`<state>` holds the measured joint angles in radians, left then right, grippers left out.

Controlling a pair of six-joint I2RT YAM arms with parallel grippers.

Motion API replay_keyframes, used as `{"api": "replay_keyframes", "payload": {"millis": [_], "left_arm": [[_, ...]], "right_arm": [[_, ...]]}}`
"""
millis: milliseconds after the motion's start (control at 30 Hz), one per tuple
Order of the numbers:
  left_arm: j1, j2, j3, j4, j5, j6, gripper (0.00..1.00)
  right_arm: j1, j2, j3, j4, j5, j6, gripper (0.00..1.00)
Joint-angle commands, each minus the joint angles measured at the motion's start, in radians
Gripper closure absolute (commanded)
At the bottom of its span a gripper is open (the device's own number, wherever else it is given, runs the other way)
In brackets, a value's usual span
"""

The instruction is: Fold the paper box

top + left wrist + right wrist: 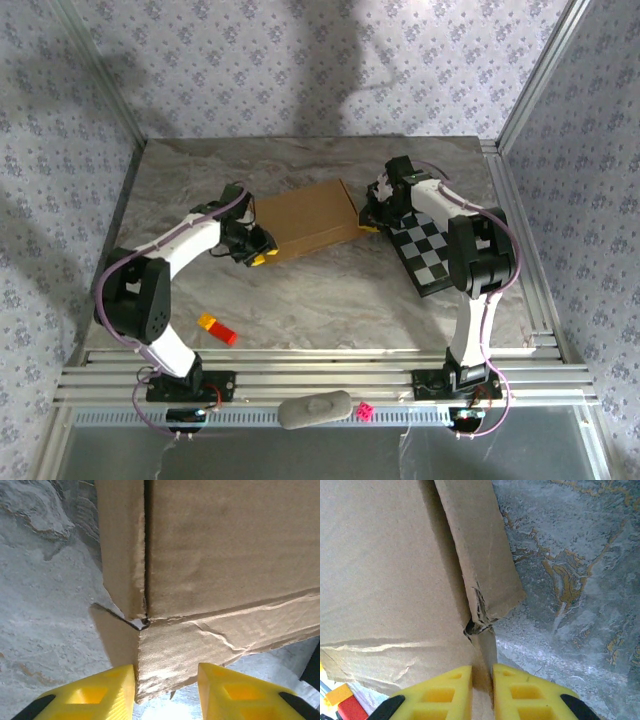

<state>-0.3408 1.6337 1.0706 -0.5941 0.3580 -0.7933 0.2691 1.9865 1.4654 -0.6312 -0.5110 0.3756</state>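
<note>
The right gripper (pixel 482 680) pinches the plain paper box (pixel 390 570); left gripper (pixel 166 680) perhaps.

Both ends of the paper box (pixel 305 218) vanish under the left gripper (pixel 262 254) and right gripper (pixel 368 224); I can't tell whether the left one truly pinches it. Right of it, the checkered board (pixel 425 258) lies partly covered.

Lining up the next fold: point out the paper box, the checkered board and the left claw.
paper box (pixel 305 218): top view, centre of top face.
checkered board (pixel 425 260): top view, a bare square.
left claw (pixel 166 690): left wrist view, between its fingertips.
</note>
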Motion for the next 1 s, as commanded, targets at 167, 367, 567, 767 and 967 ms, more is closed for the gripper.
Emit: {"api": "replay_keyframes", "payload": {"millis": [167,367,567,767,967], "left_arm": [[-0.009,0.006,0.031,0.03,-0.025,0.02,0.67],[-0.007,0.006,0.035,0.024,-0.03,0.025,0.75],[-0.008,0.01,0.061,-0.02,-0.063,0.063,0.79],[-0.007,0.026,0.06,-0.022,-0.08,0.09,0.8],[-0.007,0.027,0.062,0.005,-0.082,0.088,0.71]], "right_arm": [[0.007,0.028,0.053,-0.06,0.005,-0.018,0.81],[0.007,0.034,0.065,-0.082,0.022,-0.025,0.79],[0.016,0.023,0.079,-0.123,0.091,-0.056,0.75],[0.031,0.02,0.085,-0.125,0.14,-0.073,0.74],[0.039,0.033,0.114,-0.138,0.153,-0.075,0.72]]}}
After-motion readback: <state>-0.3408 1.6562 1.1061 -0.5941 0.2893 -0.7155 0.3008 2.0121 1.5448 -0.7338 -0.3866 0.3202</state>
